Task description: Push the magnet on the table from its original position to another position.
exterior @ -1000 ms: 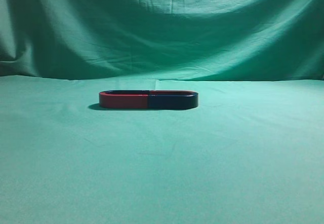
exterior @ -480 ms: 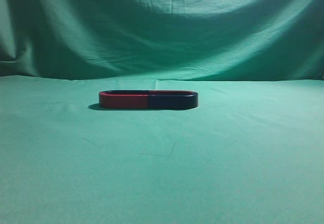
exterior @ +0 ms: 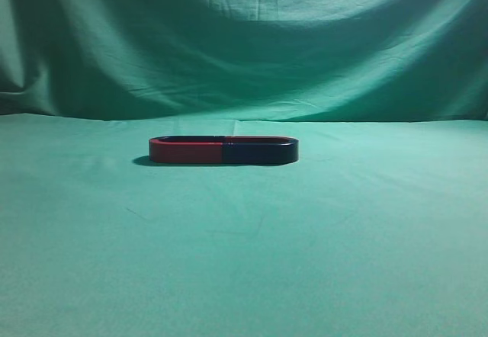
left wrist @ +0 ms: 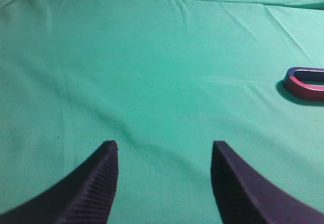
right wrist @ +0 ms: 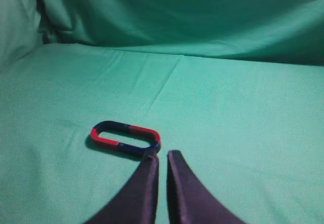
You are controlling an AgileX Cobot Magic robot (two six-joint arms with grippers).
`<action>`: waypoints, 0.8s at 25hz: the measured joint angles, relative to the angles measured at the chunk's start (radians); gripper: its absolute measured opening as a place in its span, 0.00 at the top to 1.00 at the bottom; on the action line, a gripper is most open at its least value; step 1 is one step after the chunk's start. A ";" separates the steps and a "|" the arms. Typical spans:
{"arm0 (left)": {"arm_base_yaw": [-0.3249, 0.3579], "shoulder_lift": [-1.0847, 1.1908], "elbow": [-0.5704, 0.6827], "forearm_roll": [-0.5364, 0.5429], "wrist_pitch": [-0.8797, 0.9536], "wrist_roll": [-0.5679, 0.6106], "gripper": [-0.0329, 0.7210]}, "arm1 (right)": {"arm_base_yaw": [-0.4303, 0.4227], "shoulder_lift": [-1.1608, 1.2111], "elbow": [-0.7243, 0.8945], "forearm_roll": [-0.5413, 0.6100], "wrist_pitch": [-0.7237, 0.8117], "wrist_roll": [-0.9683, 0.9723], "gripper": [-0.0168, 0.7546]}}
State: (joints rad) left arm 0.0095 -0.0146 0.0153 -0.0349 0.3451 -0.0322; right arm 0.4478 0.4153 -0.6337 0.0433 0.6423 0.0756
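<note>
magnet (exterior: 223, 150) lying mid-desk (exterior: 244, 261). right gripper (right wrist: 162, 155) jaws nearly closed, high above the table and well short of the magnet; an off-centre nudge risks spinning it. left gripper (left wrist: 164, 148) jaws gaping, empty

text: none legible | labels: none | numbers: none | signs: none

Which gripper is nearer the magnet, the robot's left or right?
Right. The right gripper, nearly shut, is still well short of the magnet, its tips high above the table and only seeming to meet the near rim. The left gripper is open over bare cloth, with the magnet far off at the view's right edge.
</note>
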 joint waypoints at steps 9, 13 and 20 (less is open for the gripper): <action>0.000 0.000 0.000 0.000 0.000 0.000 0.43 | -0.023 -0.062 0.319 -0.195 -0.411 0.000 0.98; 0.000 0.000 0.000 0.000 0.000 0.000 0.43 | -0.107 -0.172 0.455 -0.209 -0.440 0.010 0.98; 0.000 0.000 0.000 0.000 0.000 0.000 0.43 | -0.261 -0.393 0.621 -0.211 -0.443 0.023 0.98</action>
State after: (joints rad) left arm 0.0095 -0.0146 0.0153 -0.0349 0.3451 -0.0322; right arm 0.1871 0.0227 -0.0132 -0.1681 0.1994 0.0981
